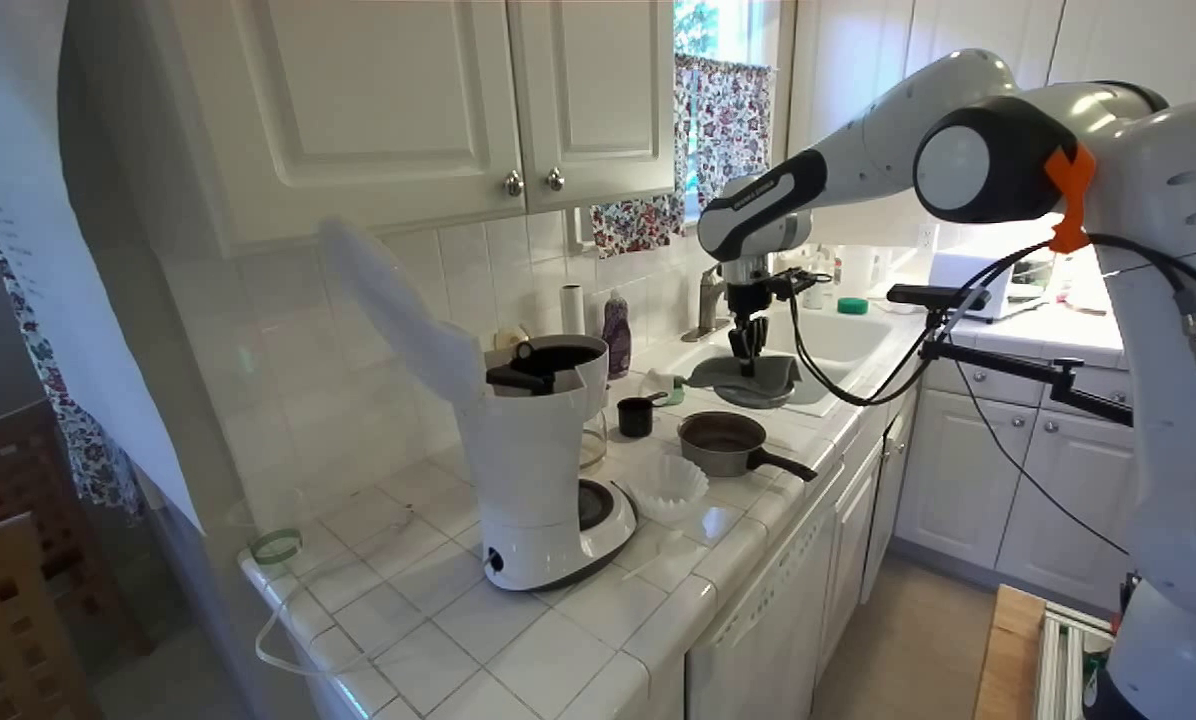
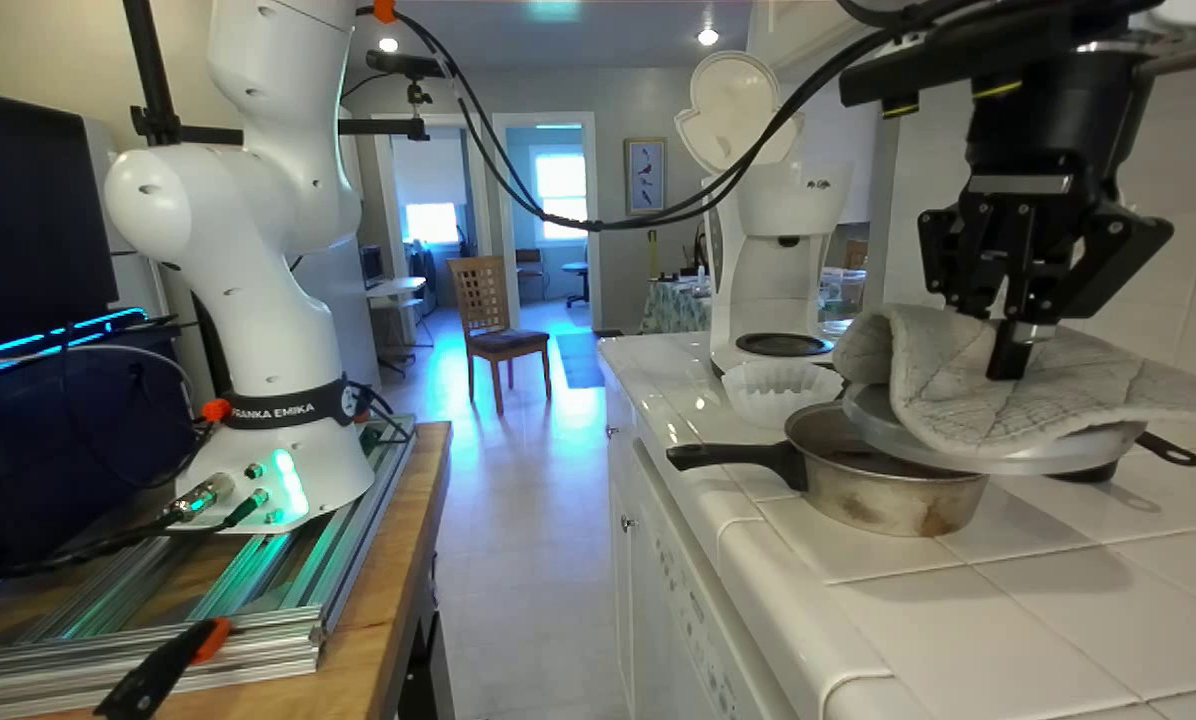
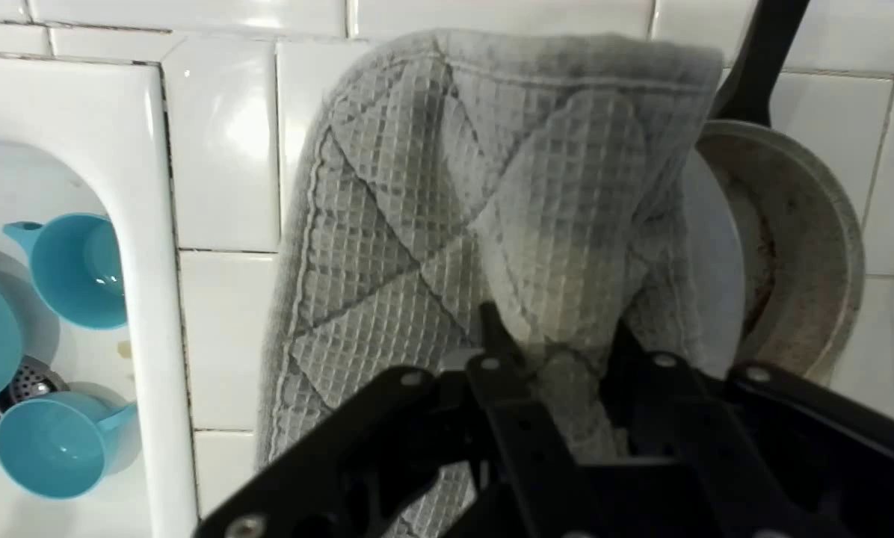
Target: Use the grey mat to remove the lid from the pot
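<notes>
Gripper (image 3: 555,340): closed on a raised fold of the grey mat (image 3: 387,246), pinched from above; the fold probably wraps the lid's knob, though that is hidden.
Mat: draped over the lid (image 2: 1068,452) with one end curled up; it presumably serves as a pot holder, giving the hard fingers something soft to bite on.
Lid: hanging nearly level under the mat, off the pot (image 2: 888,500) and above the counter (image 2: 1038,600); in the wrist view it overlaps part of the pot's mouth.
Pot: upright on the tiles, its handle (image 2: 733,457) turned to the counter's front edge, which likely leaves the lifting side unobstructed.
Sink (image 3: 133,149): near the mat's edge, blue cups (image 3: 77,270) inside; a poor landing spot, I judge.
Next: lowering the lid onto the tiles seems to remain; too near the pot, its edge could catch the rim.
</notes>
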